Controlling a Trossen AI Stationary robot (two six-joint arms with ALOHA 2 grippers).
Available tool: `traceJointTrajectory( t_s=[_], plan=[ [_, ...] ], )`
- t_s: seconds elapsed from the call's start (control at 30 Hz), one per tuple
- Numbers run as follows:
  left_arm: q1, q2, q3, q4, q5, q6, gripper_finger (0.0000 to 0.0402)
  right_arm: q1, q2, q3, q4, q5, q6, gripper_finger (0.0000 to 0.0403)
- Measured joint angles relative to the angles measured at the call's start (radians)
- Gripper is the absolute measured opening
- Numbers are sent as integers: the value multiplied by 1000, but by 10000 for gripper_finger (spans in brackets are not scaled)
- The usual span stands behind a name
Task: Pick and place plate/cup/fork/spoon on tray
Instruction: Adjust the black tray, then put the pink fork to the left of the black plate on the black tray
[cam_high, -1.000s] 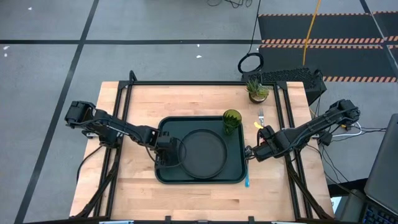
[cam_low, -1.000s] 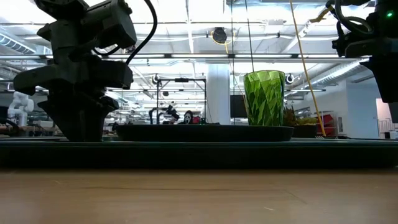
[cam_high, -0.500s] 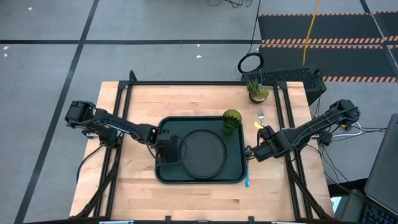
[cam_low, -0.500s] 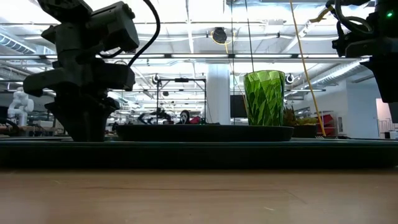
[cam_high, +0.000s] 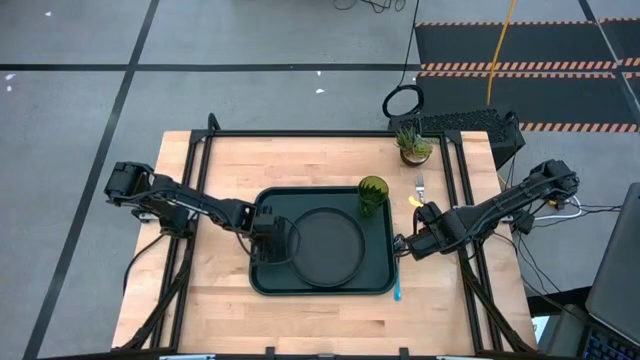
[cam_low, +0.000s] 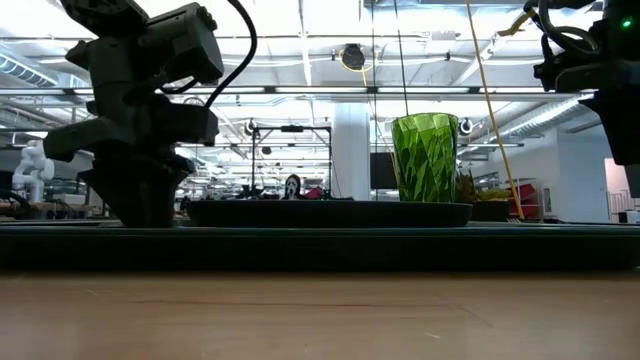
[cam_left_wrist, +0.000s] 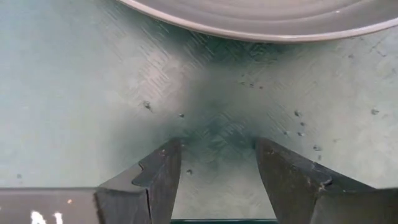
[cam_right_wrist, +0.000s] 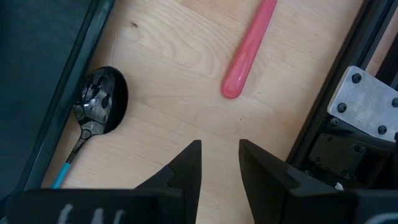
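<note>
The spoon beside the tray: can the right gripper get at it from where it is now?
Probably yes. The right gripper hangs open and empty over bare wood, with the spoon close by against the tray edge. Nothing lies between them; the tray's lip alongside may make the grip tight.

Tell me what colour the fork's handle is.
The fork's handle is red-pink, clearest in the right wrist view, lying on the wooden table.
</note>
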Motion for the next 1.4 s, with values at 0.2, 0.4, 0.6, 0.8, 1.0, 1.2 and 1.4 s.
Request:
traceJointTrajectory(
  t_s=[0.2, 0.4, 0.6, 0.8, 1.0, 1.2, 1.4],
  plan=[
    [0, 0, 0, -1, -46, 22, 209, 0, 0, 0, 1, 1, -7, 100],
    [0, -6, 26, -31, -62, 69, 209, 0, 0, 0, 2, 2, -8, 100],
    [6, -50, 49, -50, -149, 103, 209, 2, 0, 0, 12, 2, -8, 100],
    [13, -121, 69, -130, -253, 106, 209, 2, 0, 0, 17, 8, -19, 100],
    [14, -256, 93, -223, -394, 97, 209, 0, 1, 0, 6, 90, -31, 100],
    [57, -357, 92, -332, -457, 40, 209, -76, 1, -35, -111, 82, -36, 100],
    [71, -394, 77, -297, -457, 85, 209, -213, -24, -90, -132, 83, -74, 100]
  ],
)
